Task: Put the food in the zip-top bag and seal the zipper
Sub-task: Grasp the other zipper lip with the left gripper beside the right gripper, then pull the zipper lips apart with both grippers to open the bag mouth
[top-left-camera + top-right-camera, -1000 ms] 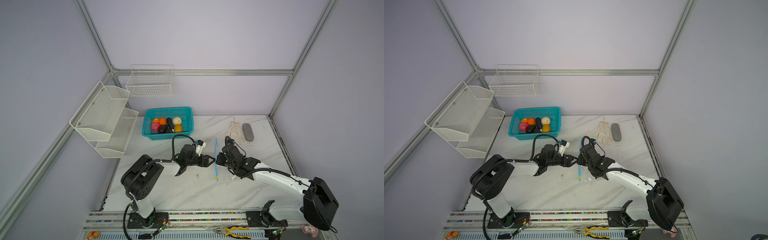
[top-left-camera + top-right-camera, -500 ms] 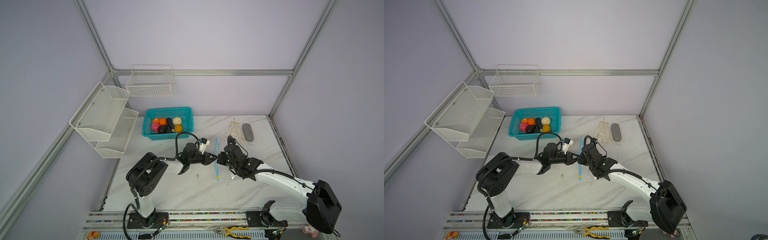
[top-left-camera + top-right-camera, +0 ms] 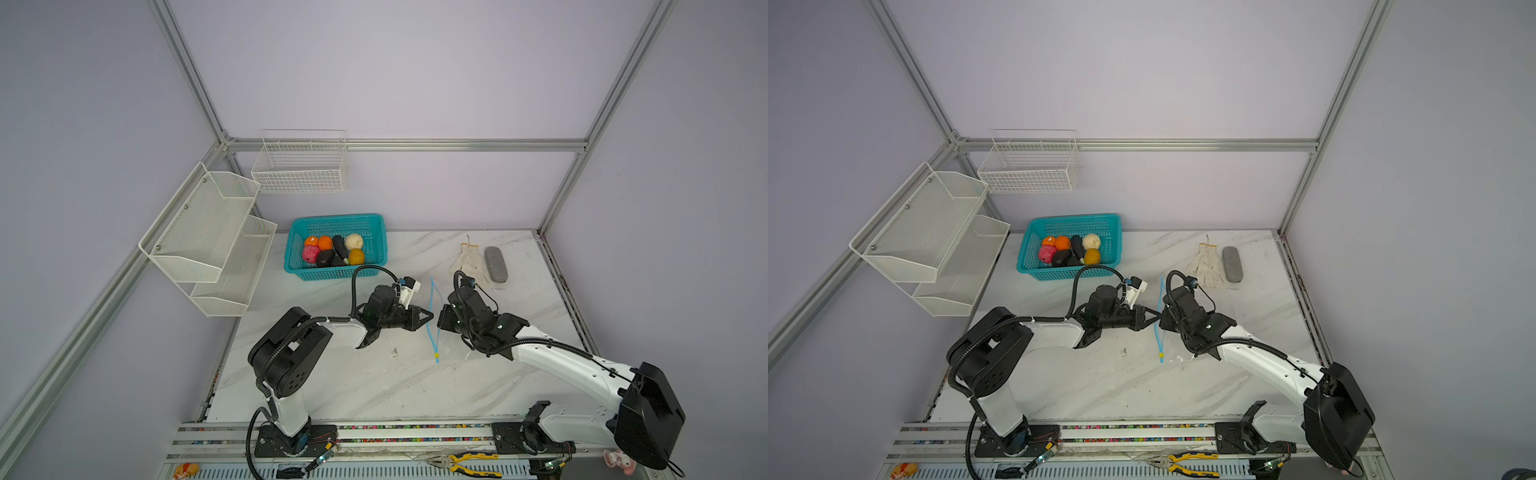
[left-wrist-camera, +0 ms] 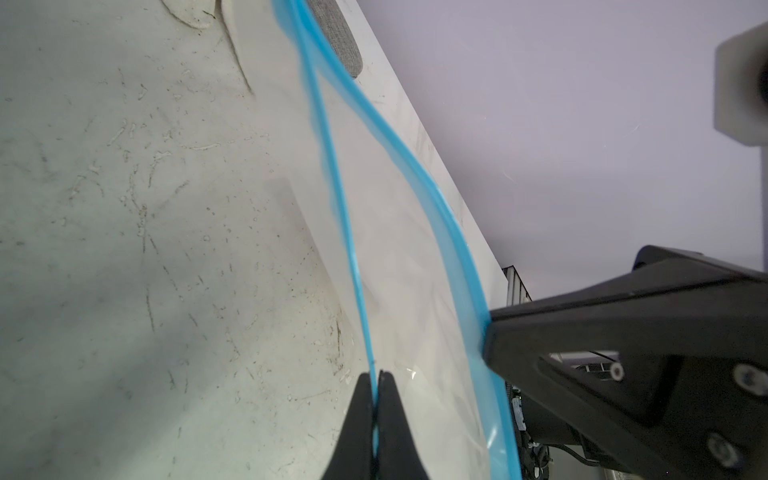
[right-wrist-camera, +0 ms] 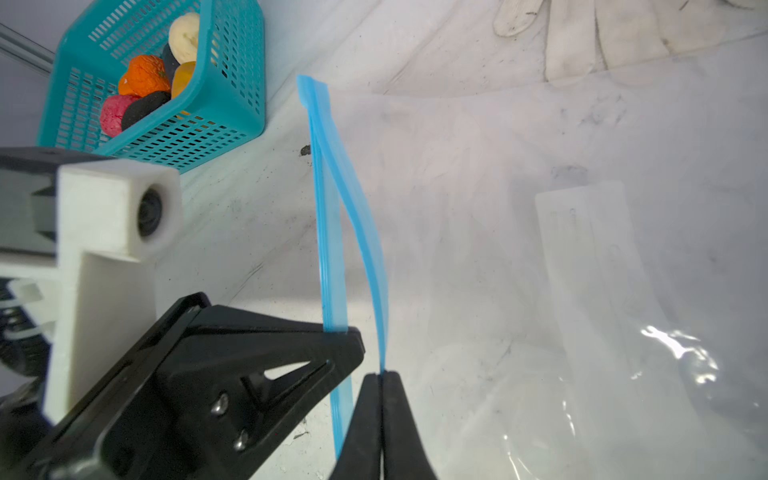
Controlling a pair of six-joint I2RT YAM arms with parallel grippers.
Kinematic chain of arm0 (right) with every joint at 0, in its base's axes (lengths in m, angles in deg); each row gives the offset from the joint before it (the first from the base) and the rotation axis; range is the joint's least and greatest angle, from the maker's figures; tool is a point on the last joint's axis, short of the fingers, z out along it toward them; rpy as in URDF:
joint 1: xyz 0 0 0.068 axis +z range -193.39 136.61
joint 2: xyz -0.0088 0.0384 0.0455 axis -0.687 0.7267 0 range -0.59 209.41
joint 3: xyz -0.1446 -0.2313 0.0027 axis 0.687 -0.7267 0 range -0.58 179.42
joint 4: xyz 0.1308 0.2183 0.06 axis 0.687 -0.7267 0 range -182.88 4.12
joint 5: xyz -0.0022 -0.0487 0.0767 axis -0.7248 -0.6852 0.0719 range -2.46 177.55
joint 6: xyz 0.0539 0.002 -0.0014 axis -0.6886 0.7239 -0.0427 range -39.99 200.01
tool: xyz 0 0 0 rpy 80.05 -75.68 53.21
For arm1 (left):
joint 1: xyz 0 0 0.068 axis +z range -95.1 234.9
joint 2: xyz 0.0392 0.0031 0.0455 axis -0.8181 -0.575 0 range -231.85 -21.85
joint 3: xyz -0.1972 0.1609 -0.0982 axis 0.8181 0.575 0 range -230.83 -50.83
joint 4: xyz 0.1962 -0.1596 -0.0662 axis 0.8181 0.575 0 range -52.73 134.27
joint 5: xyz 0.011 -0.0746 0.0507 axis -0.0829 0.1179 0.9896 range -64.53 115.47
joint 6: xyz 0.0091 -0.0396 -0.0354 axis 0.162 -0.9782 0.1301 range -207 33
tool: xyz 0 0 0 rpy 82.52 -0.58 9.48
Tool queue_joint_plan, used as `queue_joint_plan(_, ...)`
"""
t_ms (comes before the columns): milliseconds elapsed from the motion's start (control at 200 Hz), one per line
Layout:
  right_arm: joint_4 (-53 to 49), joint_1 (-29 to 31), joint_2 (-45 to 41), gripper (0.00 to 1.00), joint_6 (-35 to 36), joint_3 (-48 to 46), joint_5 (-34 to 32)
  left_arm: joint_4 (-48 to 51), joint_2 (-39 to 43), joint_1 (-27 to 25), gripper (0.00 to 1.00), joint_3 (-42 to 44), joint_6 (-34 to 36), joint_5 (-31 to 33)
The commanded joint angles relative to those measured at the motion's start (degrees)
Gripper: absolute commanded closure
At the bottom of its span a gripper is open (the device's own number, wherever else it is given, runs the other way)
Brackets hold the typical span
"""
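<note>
Your left gripper [image 4: 376, 376] is pinched tight on one lip of the light-blue zipper [image 5: 330, 249]. Your right gripper [image 5: 381, 376] is clamped on the other lip, so the mouth gapes slightly between them. The clear, crinkly zip-top bag [image 5: 623, 374], with its white label [image 5: 582, 249], spreads near the front right corner of the teal basket [image 3: 336, 218]. The food [image 3: 332, 251] sits inside that basket: orange, pink, cream, yellow and dark pieces.

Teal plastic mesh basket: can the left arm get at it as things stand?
Probably not yet. Nothing blocks the teal plastic mesh basket, but the left tool is shut on one lip of the light-blue zipper strip and would have to let go first.
</note>
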Motion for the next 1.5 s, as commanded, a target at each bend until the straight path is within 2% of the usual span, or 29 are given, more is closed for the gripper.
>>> queue_joint_plan(0, -5.3, -0.1, 1.2, 0.82, 0.5, 2.4, -3.5, 3.0, 4.4, -1.8, 1.0, -5.5, 2.6, 2.0)
queue_joint_plan(165, -6.7, -0.1, 1.5, 0.7, 1.7, 3.8, -4.8, 5.2, 6.0, -2.8, 1.0, -6.3, 3.5, 3.3)
queue_joint_plan(450, -13.4, 0.4, 4.5, 0.66, -0.9, 6.9, -9.4, 6.1, 6.6, -3.0, 1.0, -6.8, 3.0, 5.6)
queue_joint_plan(605, -16.9, 4.7, 6.1, 0.67, -5.1, 8.5, -13.4, 4.9, 5.7, -2.9, 1.0, -7.2, 1.5, 6.7)
queue_joint_plan(645, -18.4, 5.8, 7.4, 0.64, -6.4, 9.3, -14.4, 4.8, 5.3, -3.0, 1.0, -7.3, 1.1, 6.5)
queue_joint_plan(705, -21.1, 6.9, 9.6, 0.53, -9.0, 10.3, -16.2, 4.2, 5.1, -2.9, 1.0, -7.2, 0.8, 6.4)
queue_joint_plan(785, -23.2, 7.4, 12.3, 0.51, -11.7, 10.7, -17.5, 3.9, 5.3, -2.9, 1.0, -7.0, 0.7, 6.5)
queue_joint_plan(905, -22.7, 7.8, 14.9, 0.59, -13.3, 11.5, -17.5, 4.5, 6.5, -3.0, 1.0, -6.4, 0.9, 7.4)
queue_joint_plan(965, -22.4, 8.4, 15.4, 0.66, -13.5, 12.4, -17.8, 4.7, 6.7, -2.9, 1.0, -6.2, 0.9, 7.5)
queue_joint_plan(1015, -22.9, 9.1, 15.3, 0.76, -14.0, 13.1, -18.6, 4.8, 6.6, -2.9, 1.0, -6.3, 1.0, 7.6)
queue_joint_plan(1065, -23.7, 9.4, 15.1, 0.78, -14.3, 13.8, -19.3, 5.0, 6.5, -2.9, 1.0, -6.3, 1.0, 7.6)
queue_joint_plan(1235, -28.7, 10.2, 13.5, 0.97, -16.4, 15.9, -22.3, 5.2, 5.4, -3.0, 1.0, -6.7, 1.0, 7.5)
queue_joint_plan(1335, -31.6, 10.4, 12.1, 1.0, -16.5, 17.2, -24.0, 5.2, 4.1, -3.0, 1.0, -7.7, 0.3, 6.8)
queue_joint_plan(1495, -38.3, 10.6, 9.6, 1.0, -15.9, 20.3, -26.4, 5.0, 0.7, -3.8, 1.0, -11.0, -1.0, 5.1)
